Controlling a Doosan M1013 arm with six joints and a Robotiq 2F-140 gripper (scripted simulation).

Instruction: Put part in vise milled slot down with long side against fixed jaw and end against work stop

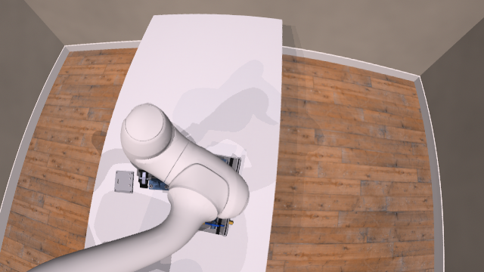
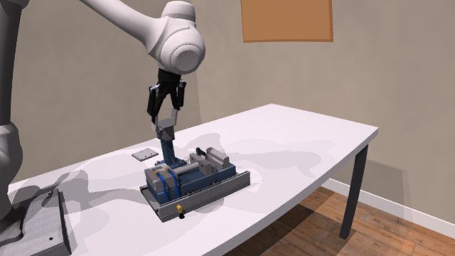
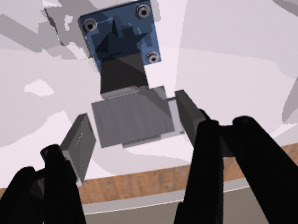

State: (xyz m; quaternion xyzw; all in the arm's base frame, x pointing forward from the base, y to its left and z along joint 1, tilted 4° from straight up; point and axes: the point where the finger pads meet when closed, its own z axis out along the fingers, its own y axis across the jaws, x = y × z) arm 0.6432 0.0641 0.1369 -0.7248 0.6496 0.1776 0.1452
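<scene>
The part (image 2: 162, 129), a grey block, lies tilted on top of the blue V-block (image 2: 168, 153). It also shows in the wrist view (image 3: 133, 117), over the V-block's blue base (image 3: 123, 32). My gripper (image 2: 164, 119) hangs straight above it, open, with one finger on each side of the part (image 3: 133, 129) and small gaps to it. The infeed plate (image 2: 144, 154) lies bare to the left (image 1: 124, 181). The vise (image 2: 195, 174) stands open in front of the V-block. In the overhead view my arm hides most of the vise (image 1: 227, 162) and the part.
The vise sits on a grey base tray (image 2: 213, 190) with blue hoses (image 2: 167, 185) at its near end. The arm's grey base block (image 2: 39, 227) stands at the table's left end. The table's right edge (image 2: 370, 133) is far from the work.
</scene>
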